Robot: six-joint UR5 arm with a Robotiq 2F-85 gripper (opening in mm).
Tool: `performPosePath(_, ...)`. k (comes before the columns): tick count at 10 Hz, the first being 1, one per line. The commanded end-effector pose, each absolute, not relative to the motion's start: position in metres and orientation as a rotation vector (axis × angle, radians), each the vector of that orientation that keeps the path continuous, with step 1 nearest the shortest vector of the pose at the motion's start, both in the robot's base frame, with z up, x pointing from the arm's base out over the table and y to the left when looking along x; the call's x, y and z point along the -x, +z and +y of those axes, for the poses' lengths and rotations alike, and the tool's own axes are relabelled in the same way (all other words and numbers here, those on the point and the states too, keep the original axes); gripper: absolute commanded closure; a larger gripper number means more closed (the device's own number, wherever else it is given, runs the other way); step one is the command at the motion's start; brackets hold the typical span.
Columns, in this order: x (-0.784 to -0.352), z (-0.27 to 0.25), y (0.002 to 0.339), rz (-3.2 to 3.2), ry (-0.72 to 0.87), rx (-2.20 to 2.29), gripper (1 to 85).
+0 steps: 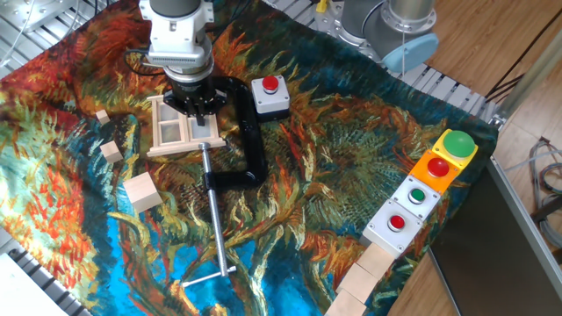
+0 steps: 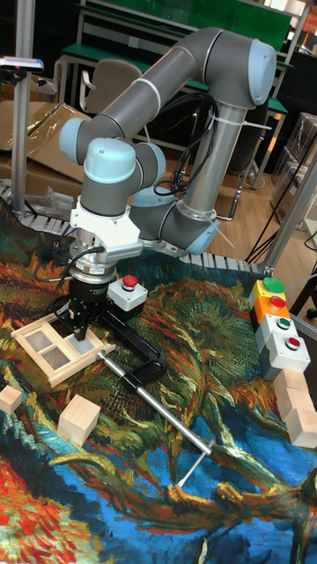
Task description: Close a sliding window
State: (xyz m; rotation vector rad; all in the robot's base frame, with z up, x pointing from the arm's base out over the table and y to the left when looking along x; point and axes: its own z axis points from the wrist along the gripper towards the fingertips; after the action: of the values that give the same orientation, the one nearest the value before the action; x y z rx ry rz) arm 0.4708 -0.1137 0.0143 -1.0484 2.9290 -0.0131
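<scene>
Pale wooden sliding window is lying flat on the cloth beside the black clamp. Gripper is pressing onto its panel, opening indiscernible. Risk: fingertips slipping, or frame skidding rather than panel sliding.

Even, bright indoor light fills both my views; shadows stay soft, my glossy grey arm shows mild glare, and focus is sharp throughout.
</scene>
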Motion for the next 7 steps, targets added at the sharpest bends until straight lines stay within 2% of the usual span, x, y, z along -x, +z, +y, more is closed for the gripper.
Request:
performPosePath(1,-0.4725,-0.1102,0.0162,2.924,0.001,1.035,84.3)
performPosePath(7,-0.4739,-0.1144,0.0182,2.923,-0.027,1.048,84.3)
